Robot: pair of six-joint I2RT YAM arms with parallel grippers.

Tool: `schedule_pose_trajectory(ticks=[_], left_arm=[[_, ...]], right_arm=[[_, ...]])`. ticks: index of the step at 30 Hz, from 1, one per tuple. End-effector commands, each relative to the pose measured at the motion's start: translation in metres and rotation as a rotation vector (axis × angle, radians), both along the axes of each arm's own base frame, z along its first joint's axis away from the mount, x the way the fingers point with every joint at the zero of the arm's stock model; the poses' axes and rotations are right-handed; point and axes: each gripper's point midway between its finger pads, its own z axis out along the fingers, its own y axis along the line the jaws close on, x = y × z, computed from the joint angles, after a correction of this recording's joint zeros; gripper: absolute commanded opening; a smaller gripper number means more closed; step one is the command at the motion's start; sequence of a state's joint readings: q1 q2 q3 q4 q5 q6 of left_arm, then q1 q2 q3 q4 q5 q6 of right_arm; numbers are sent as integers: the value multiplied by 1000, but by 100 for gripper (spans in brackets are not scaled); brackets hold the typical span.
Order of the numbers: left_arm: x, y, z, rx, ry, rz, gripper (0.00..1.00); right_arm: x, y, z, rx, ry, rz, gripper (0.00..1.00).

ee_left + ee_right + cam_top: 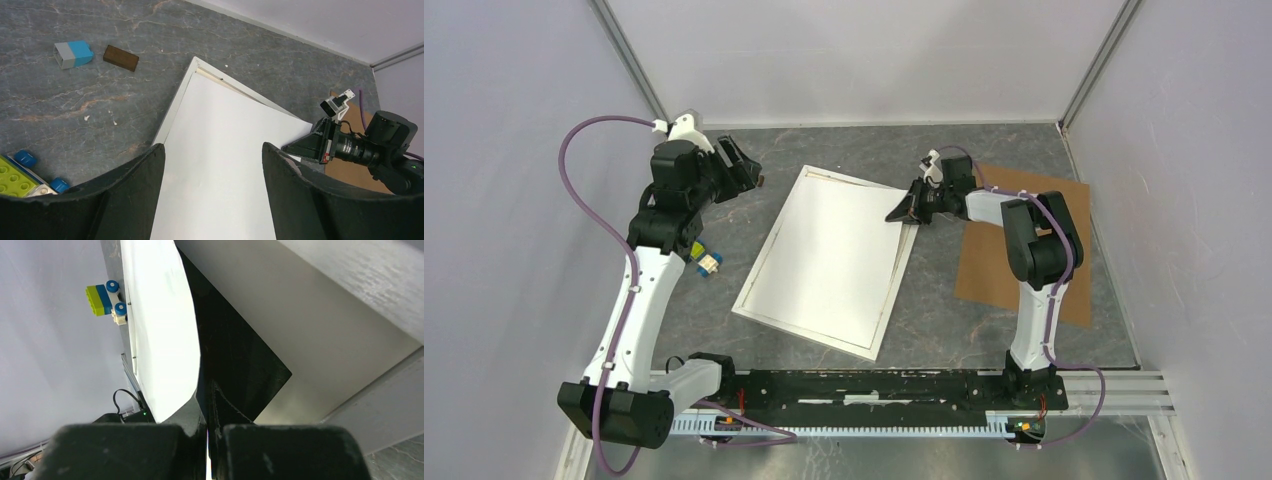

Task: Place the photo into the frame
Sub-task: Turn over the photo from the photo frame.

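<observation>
While the photo [834, 255] lies white back up across the frame [175, 107] in the middle of the table [934, 325], the right gripper [906, 212] pinches its far right corner, fingers pressed tight on the sheet. Off the frame's far left corner the left gripper [212, 147] hovers, fingers spread. A brown board [984, 270] lies under the right arm.

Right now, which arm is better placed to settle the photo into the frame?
Right. The right tool is shut on the far right corner of the photo, over the frame. The left tool hangs open beside the frame, holding nothing.
</observation>
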State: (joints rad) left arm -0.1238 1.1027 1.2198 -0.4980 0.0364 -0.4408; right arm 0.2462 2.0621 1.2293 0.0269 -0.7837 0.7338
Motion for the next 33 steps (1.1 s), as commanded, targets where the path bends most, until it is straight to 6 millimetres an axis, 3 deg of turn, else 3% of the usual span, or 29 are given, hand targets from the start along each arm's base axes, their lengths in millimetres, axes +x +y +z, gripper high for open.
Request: schedule_pose_trajectory(ticks=[1, 13, 33], left_arm=[[5, -3, 11, -12, -50, -17, 77], [4, -4, 11, -17, -49, -22, 77], [4, -7, 11, -26, -52, -35, 77]], right_arm=[[7, -5, 9, -16, -54, -10, 0], [5, -14, 15, 0, -70, -128, 0], [11, -2, 11, 1, -70, -96, 3]])
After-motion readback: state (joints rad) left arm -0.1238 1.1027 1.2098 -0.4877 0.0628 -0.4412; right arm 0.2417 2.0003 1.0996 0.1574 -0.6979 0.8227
